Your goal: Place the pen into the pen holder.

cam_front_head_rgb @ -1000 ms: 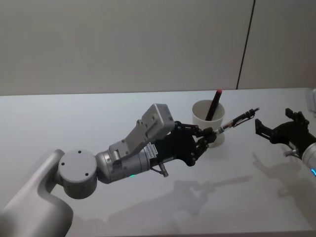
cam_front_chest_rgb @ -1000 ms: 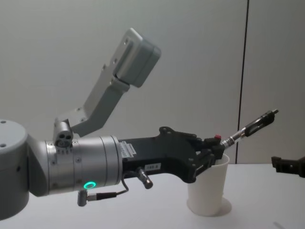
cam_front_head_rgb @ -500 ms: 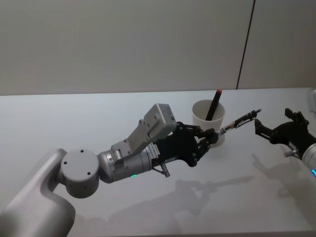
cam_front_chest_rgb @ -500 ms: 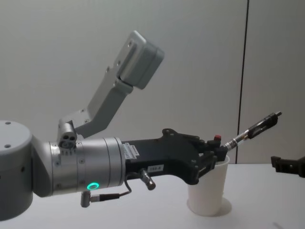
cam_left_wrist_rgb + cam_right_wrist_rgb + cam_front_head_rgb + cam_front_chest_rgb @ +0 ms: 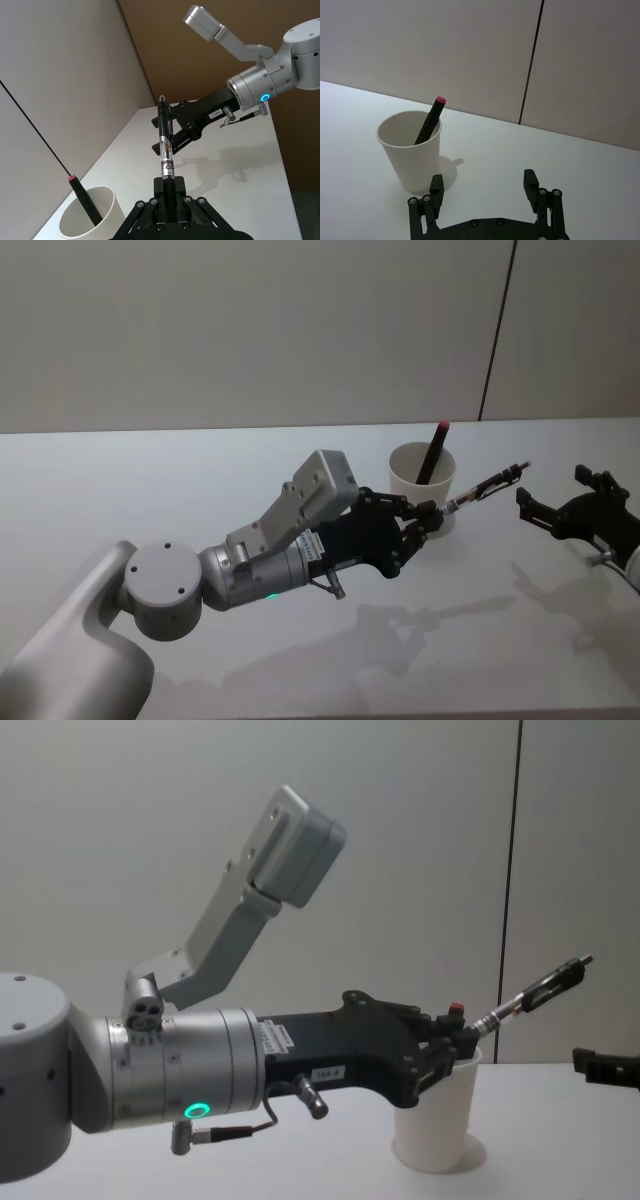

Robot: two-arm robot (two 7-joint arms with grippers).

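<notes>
Clamped in the closed jaws of the left gripper (image 5: 432, 512): slim black-and-clear pen (image 5: 485, 485), slanting up rightward, just right of the plain white paper cup (image 5: 420, 490) on the tabletop (image 5: 150, 480). Well right: right gripper (image 5: 551, 486), jaws spread, empty.

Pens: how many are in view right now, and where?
2. A red-capped dark pen leans inside the white paper cup. A clear-barrelled pen is gripped by the left end effector, angled upward beside the cup. The cup's inside is partly hidden.
</notes>
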